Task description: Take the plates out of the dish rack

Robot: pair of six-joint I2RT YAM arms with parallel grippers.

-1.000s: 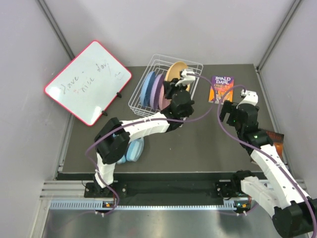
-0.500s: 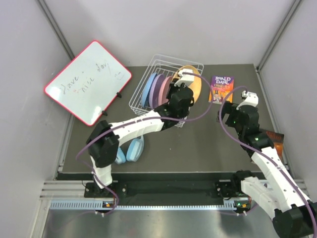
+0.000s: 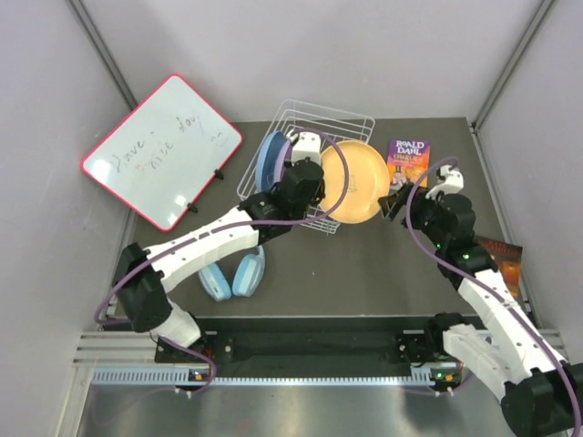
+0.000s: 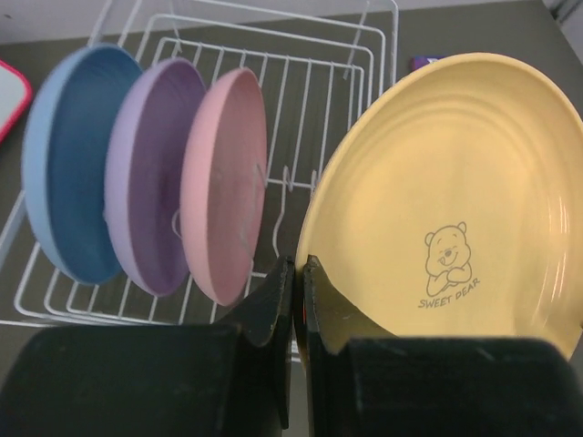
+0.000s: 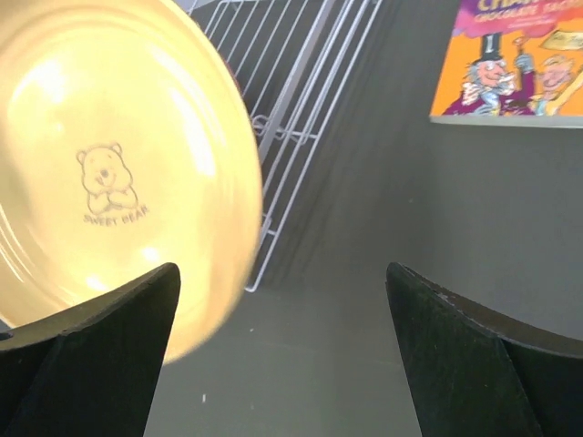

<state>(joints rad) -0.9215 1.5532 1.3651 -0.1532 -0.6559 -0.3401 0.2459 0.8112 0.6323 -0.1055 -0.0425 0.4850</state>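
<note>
My left gripper [image 3: 319, 180] is shut on the left rim of the orange-yellow plate [image 3: 352, 182] and holds it out of the white wire dish rack [image 3: 314, 116], to the rack's right, above the table. In the left wrist view the fingers [image 4: 298, 273] pinch the plate's edge [image 4: 455, 182], and its bear print shows. The pink plate [image 4: 228, 182], purple plate [image 4: 150, 173] and blue plate [image 4: 68, 164] stand upright in the rack [image 4: 319, 55]. My right gripper [image 3: 399, 198] is open and empty just right of the yellow plate [image 5: 118, 164], its jaws wide apart [image 5: 282, 291].
A red-framed whiteboard [image 3: 164, 150] leans at the back left. Light blue headphones [image 3: 232, 276] lie near the left arm. A Roald Dahl book [image 3: 407, 162] lies right of the rack, also in the right wrist view [image 5: 510, 64]. Another book [image 3: 506, 255] lies at the right edge.
My left gripper has drawn the orange-yellow plate out of the rack and carried it right and nearer, turning its face up. My right gripper has shifted slightly left toward the plate.
</note>
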